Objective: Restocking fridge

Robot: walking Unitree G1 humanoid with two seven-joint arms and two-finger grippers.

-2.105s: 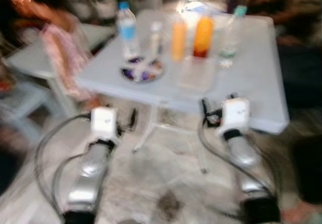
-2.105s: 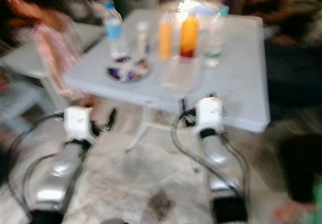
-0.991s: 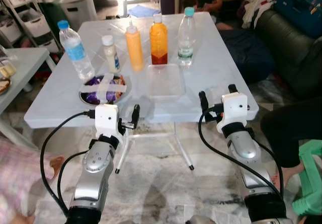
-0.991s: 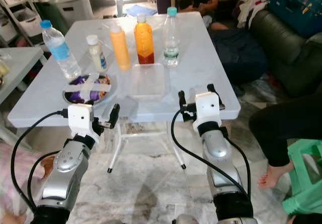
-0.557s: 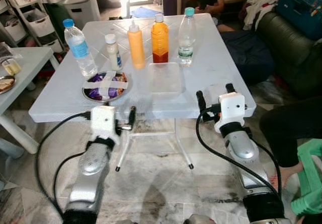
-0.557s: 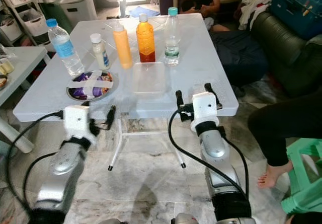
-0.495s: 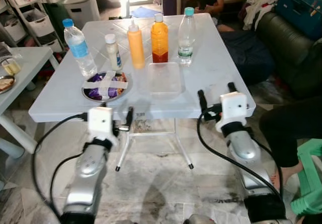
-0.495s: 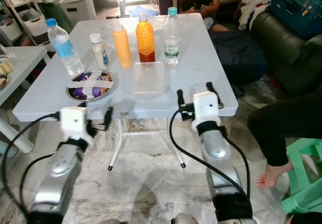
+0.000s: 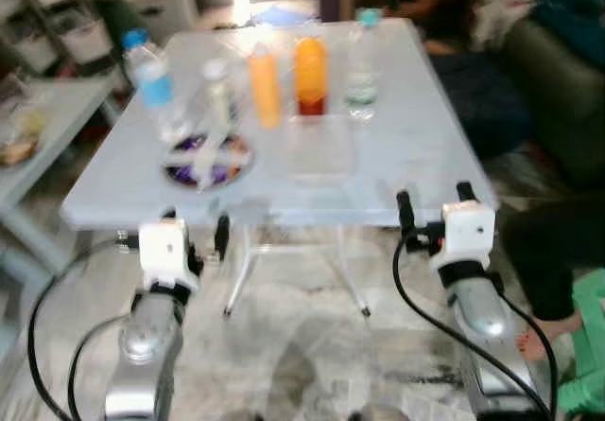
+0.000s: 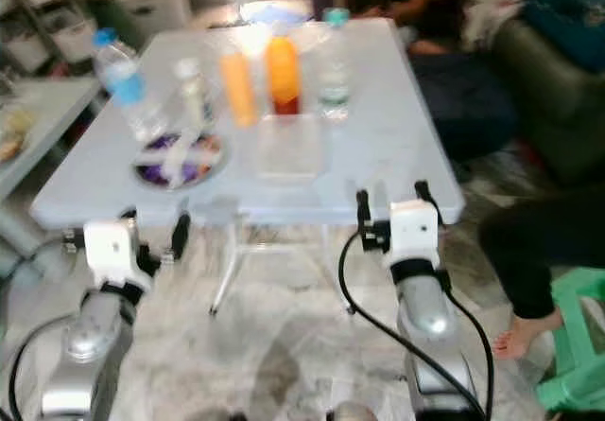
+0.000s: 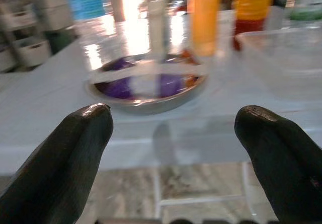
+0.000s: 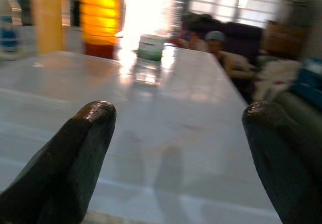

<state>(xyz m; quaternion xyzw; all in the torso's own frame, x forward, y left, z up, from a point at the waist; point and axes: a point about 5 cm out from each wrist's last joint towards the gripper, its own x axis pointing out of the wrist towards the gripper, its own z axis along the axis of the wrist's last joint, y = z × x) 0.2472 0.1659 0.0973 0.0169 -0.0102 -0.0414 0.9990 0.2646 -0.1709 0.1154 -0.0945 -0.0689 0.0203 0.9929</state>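
A pale grey-white table (image 9: 430, 147) stands on a marbled stone floor (image 9: 312, 336), its white legs (image 9: 241, 274) showing under the near edge; a second grey table (image 9: 38, 142) sits off to the robot's left, a dark sofa (image 9: 558, 71) to its right, and a seated person (image 12: 224, 58) is visible past the far edge.

Along the far part of the table stand a blue-capped water bottle (image 9: 151, 80), a small white bottle (image 9: 216, 95), a yellow squeeze bottle (image 9: 265, 85), an orange juice bottle (image 9: 309, 76) and a clear bottle with a teal cap (image 9: 361, 66); nearer the front lie a round metal dish (image 9: 206, 161) with purple contents and a clear plastic tray (image 9: 321, 151) — the two are apart. The pictures are blurred; no label can be read.

The left end effector (image 11: 173, 133) hangs just before the near table edge, in line with the dish, fingers spread wide and holding nothing; the right end effector (image 12: 178, 133) hovers at the near right corner, likewise spread and unloaded. The table's right side is bare; a person's bare foot (image 9: 534, 336) and a green stool (image 9: 581, 345) lie beside the right arm.
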